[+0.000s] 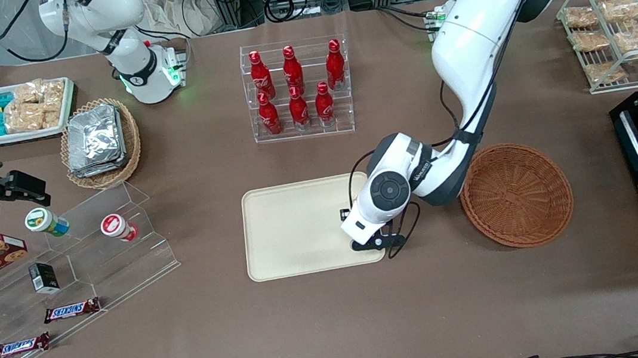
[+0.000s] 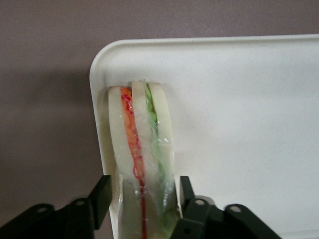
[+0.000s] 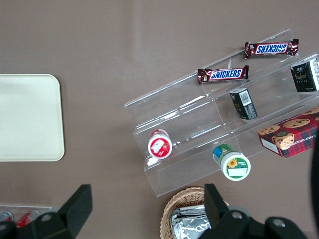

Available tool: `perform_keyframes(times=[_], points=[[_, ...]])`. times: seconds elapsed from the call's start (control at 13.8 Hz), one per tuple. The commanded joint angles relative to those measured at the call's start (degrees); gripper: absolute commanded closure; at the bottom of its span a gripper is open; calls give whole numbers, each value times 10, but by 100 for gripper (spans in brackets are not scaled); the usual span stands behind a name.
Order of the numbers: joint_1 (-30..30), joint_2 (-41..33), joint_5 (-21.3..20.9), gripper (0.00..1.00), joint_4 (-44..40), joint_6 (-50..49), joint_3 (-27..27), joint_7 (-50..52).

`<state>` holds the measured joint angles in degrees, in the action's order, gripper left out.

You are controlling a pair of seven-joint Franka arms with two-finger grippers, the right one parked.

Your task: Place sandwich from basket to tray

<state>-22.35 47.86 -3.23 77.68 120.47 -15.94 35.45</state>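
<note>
- Hand [image 2: 142, 199]: I see it low over the tray's corner nearest the basket and the front camera; its two fingers [image 2: 101, 191] stand on either side of the sandwich, a little clear of the outer bread faces. I read this as the fingers opening to let the sandwich go.
- Sandwich [image 2: 141, 149]: stands on edge, layers upright, the orange-red and green fillings showing between the white slices. Its long axis runs straight out from between the fingers toward the tray's corner rim. Its free end sits just inside that rim and appears to touch the tray floor.
- Tray [image 1: 295, 230]: cream, flat, bare apart from the corner under the hand. The sandwich lies close along one side rim.
- Basket [image 1: 516, 194]: on the tabletop beside the tray, toward the working arm's end; no sandwich shows in it.
- Judgement: the carry looks done and the release is the step in hand. The sandwich is already inside the rim, so spreading the fingers and lifting straight up should suffice; standing on a narrow edge, it may tip over once freed.
</note>
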Motion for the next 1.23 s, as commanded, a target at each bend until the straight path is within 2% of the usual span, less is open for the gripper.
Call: perform_keyframes(times=[0.0,0.22,0.51,0.65,0.8,1.02,1.16], points=[[-3,-1,-8,0,-19,-10,6,10],[16,-47,0,0,-19,-60,5,12],[72,-160,2,0,-19,-188,4,9],[114,-221,29,0,-28,-266,3,-4],[142,-261,25,0,-49,-343,5,-47],[200,-281,22,0,-96,-446,8,-151],[235,-311,10,0,-86,-462,7,-202]])
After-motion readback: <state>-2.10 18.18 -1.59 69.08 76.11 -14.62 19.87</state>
